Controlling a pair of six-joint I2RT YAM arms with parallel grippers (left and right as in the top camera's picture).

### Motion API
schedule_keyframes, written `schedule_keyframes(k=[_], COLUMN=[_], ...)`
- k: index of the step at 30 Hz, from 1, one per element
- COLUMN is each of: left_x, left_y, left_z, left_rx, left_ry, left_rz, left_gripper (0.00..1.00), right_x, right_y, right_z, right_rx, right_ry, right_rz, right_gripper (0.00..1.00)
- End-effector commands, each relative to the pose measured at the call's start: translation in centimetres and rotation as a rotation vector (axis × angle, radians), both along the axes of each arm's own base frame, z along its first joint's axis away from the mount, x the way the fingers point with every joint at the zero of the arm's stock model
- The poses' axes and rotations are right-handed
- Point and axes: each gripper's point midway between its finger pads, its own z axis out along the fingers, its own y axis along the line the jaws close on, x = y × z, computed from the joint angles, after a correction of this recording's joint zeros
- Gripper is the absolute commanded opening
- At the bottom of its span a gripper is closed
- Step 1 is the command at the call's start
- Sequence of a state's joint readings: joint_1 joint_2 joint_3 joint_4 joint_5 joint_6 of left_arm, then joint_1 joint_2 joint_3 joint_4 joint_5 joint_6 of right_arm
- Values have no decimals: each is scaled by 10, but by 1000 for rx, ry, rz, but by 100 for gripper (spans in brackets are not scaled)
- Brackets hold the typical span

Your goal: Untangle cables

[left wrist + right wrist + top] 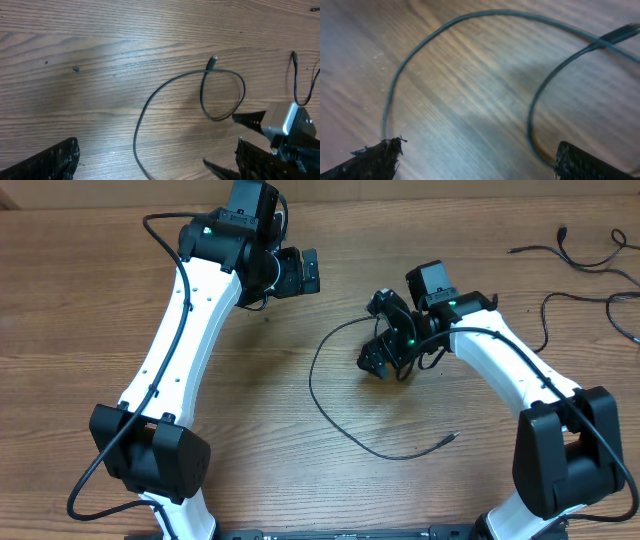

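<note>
The brown wood-grain surface (80, 290) fills every view. Two white robot arms with black joints reach over it from the near edge: the left arm (190, 330) slants up to the far centre-left, and the right arm (520, 370) bends in from the near right toward the middle.

The left hand (298, 272) hangs over bare wood at the far centre-left with its jaws spread wide and nothing between them. In its wrist view its dark fingers (50, 160) frame the bottom corners.

The right hand (383, 352) sits low near the middle of the surface, jaws also spread wide and gripping nothing. In its wrist view one black fingertip (377, 155) is at the point where the cord runs out of sight, and the other fingertip (590, 162) is just beside the cord's second bend; whether either touches it cannot be told.

The thin black cable (312, 380) lies on the surface in a wide curve. It starts beside the right hand, bows out to the left, then sweeps near and right to a small plug end (452, 438). The left wrist view shows its other stretch crossing itself in a small loop (243, 92), a silvery-tipped plug (212, 61) poking out just past the crossing.

At the far right edge, well apart from both hands, lie two more thin black cords (580, 295).
</note>
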State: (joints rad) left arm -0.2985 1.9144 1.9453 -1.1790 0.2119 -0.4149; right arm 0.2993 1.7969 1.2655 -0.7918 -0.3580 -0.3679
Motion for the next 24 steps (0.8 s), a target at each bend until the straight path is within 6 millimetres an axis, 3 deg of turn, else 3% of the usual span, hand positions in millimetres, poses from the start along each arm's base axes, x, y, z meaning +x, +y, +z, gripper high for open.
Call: schedule_keyframes(k=[1,4,13,17,24], left_x=[3,3,3,3,3], left_y=[2,2,2,2,1], left_z=[1,1,1,0,1], left_rx=[7,7,7,8,7], left_ry=[-9,-9,-9,-9,-9], left_rz=[-4,-4,-4,-4,-5], left_gripper=[100,100,99,100,100], right_x=[19,32,49,55,66], right_y=[-22,-31,-46,-55,-58], right_z=[-6,-4,-5,-18,-58], right_rx=[-134,-181,-206,-209,-216], right_ry=[-84,-154,-231,-214,-179], right_rz=[-44,-33,40,17,5], right_gripper=[100,100,100,100,100])
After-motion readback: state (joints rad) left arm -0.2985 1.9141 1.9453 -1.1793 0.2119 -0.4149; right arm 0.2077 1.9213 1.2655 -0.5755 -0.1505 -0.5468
